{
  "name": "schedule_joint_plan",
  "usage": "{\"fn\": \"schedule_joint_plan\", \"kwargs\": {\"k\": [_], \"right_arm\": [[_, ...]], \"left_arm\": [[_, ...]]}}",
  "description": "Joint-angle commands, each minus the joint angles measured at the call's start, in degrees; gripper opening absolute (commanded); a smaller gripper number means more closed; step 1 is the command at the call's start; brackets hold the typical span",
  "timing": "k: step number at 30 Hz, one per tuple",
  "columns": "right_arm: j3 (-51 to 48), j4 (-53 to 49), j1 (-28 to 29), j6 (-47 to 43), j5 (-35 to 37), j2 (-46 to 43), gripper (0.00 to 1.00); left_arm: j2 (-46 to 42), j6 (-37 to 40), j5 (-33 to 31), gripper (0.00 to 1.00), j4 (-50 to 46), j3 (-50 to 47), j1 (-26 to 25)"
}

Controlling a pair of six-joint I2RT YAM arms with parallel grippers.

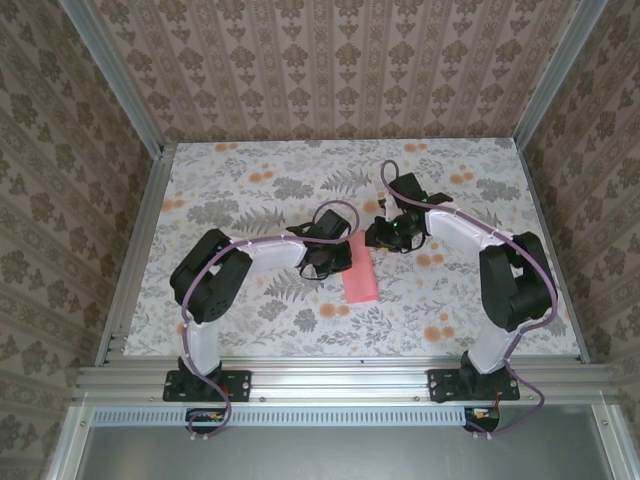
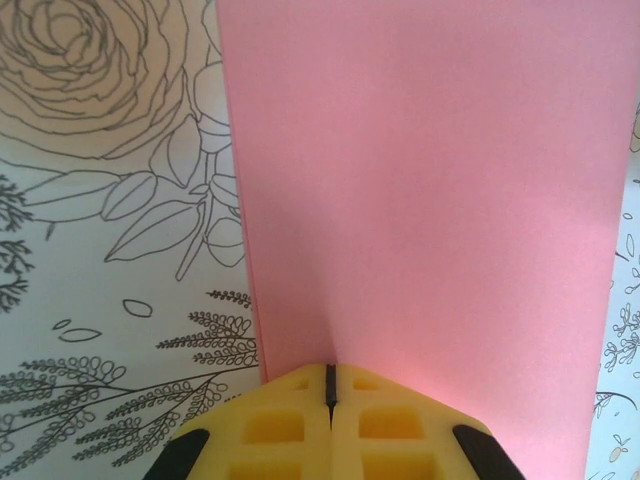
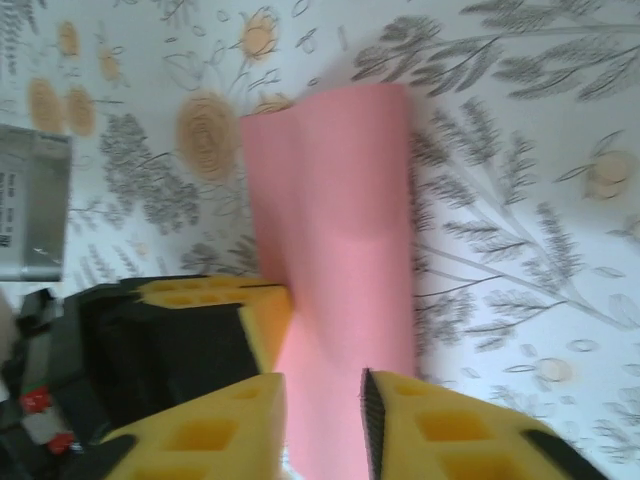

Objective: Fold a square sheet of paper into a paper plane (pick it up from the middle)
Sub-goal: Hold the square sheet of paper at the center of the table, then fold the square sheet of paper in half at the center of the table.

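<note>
The sheet of paper (image 1: 361, 272) is being seen as plain salmon-pink, the tabletop (image 1: 250, 185) as white with grey leaves and orange flowers, the walls (image 1: 330, 60) as beige damask.

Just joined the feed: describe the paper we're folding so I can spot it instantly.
On the flower-printed table, look near the middle, between the left gripper and the right gripper. The square sheet of paper lies there as a narrow strip running front to back. It is the one plain, solid salmon-pink shape; the orange flowers nearby are small round prints.
</note>
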Motion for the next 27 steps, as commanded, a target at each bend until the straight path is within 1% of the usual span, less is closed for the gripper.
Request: {"fn": "schedule_joint_plan", "kwargs": {"k": [1,2,3,12,23,27], "right_arm": [[-2.32,4.53,0.14,1.58,-8.67,2.46,0.16],[-2.64,5.23,0.13,1.79,-9.4,3.12,0.13],[-2.84,5.55,0.12,1.87,-9.55,3.63,0.13],[-4.05,5.78,-0.32,0.38,-8.38,8.46,0.14],[-6.28,3.46,-0.75,-2.76,-0.83,11.87,0.16],[-5.89,3.01,-1.04,-3.26,-2.78,10.34,0.19]], "left_arm": [[2.33,1.32,-0.45,0.0,-4.24,0.88,-0.65],[2.5,1.46,-0.41,0.0,-4.28,1.05,-0.61],[2.59,1.6,-0.28,0.0,-4.45,1.15,-0.68],[2.77,1.65,-0.49,0.0,-4.77,1.18,-0.66],[3.21,1.56,-0.86,0.0,-5.13,0.9,-0.74],[3.32,1.66,-0.64,0.0,-5.16,1.25,-0.7]]}}
